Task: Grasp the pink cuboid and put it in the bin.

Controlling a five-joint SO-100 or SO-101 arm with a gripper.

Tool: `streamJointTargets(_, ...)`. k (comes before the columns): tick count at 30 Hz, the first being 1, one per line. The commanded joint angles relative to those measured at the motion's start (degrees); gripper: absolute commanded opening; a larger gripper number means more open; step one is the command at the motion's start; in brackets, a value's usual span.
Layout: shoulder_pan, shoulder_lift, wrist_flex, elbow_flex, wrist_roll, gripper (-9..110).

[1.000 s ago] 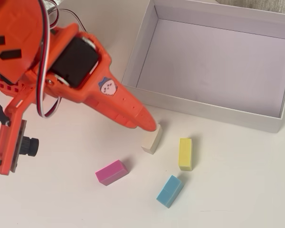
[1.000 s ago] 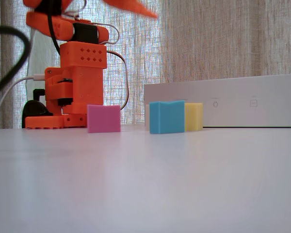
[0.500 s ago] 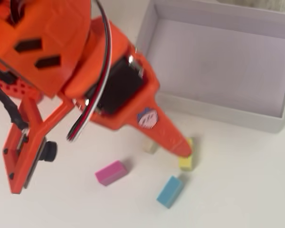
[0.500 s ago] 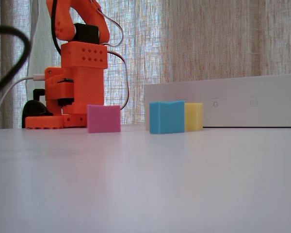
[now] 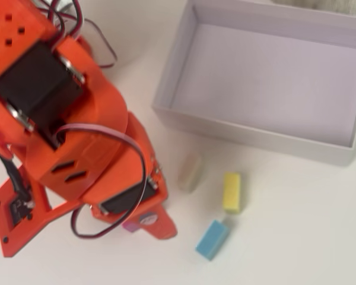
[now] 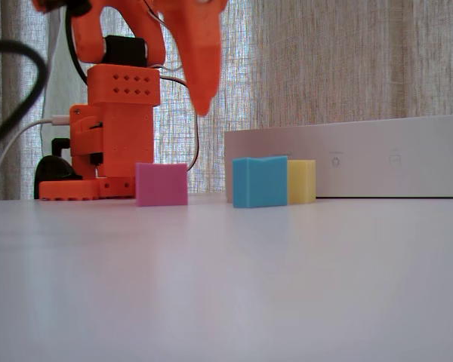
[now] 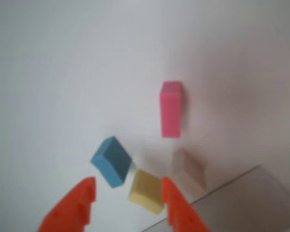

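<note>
The gripper (image 7: 128,203) shows in the wrist view as two orange fingers entering from the bottom edge, spread apart with nothing between them; in the fixed view its long pointed finger (image 6: 202,64) hangs well above the table, so the step in hand looks like the approach before any grasp. The pink cuboid (image 7: 170,109) lies free on the white table (image 7: 53,72), farther out from the fingers than the other blocks in the wrist view and a little to the right of their line. In the overhead view only a sliver of it (image 5: 130,226) peeps out under the arm, and in the fixed view it stands to the left of the blue block (image 6: 260,182). To do this well I would judge the gripper should shift until the pink block sits midway between the fingers, then drop straight down and close across its narrow sides. The blue block (image 7: 111,160), the yellow block (image 7: 146,191) and the cream block (image 7: 188,169) lie nearer the fingers in that view, close together, and could be nudged on a low pass. Around the pink block itself the table is bare. The bin (image 5: 166,89) sits to the far right in the overhead view, its near wall (image 5: 249,135) just beyond the cream and yellow blocks, so the carry must clear that rim.
</note>
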Motion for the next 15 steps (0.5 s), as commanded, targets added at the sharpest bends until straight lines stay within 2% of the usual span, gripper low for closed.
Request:
streamJointTargets(1,1.4,-0.6,-1.6,1.8,-1.1,16)
streamJointTargets(15,3.8,-4.6,-8.8,9.3,-5.0,16)
